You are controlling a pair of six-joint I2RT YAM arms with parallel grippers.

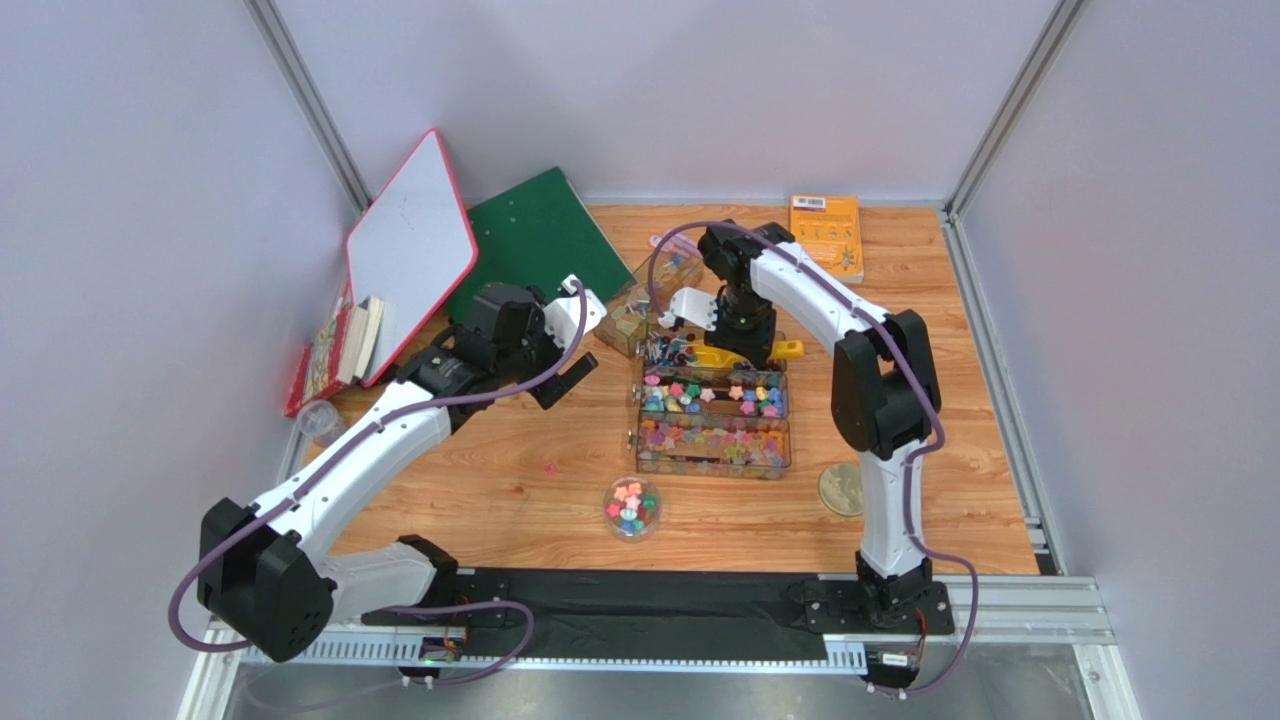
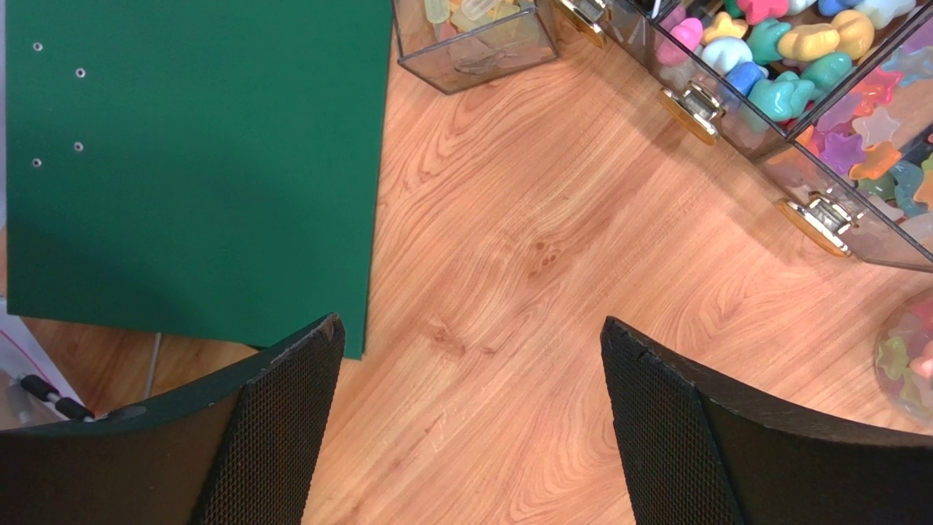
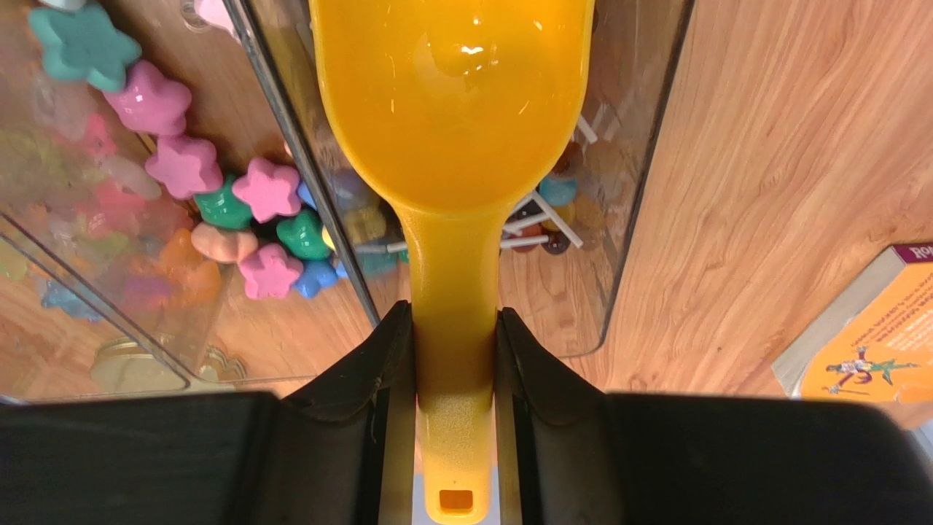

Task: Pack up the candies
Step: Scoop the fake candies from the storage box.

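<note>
Star-shaped candies [image 1: 714, 405] in pink, green, blue and yellow fill the clear drawer boxes [image 1: 709, 450] at mid-table. They show at the top right of the left wrist view [image 2: 805, 44] and on the left of the right wrist view [image 3: 186, 164]. My right gripper [image 3: 452, 317] is shut on the handle of the yellow scoop [image 3: 455, 98]. Its bowl looks empty and hangs over a clear compartment at the back of the boxes. From above, this gripper [image 1: 736, 333] points down there. My left gripper [image 2: 471, 328] is open over bare wood, left of the boxes [image 1: 579, 348].
A small round clear tub [image 1: 633, 507] holding candies sits in front of the boxes, a gold lid [image 1: 845, 488] to its right. A green folder [image 1: 541, 240] and a red-rimmed whiteboard [image 1: 409, 248] lie back left. An orange booklet [image 1: 827, 233] lies back right.
</note>
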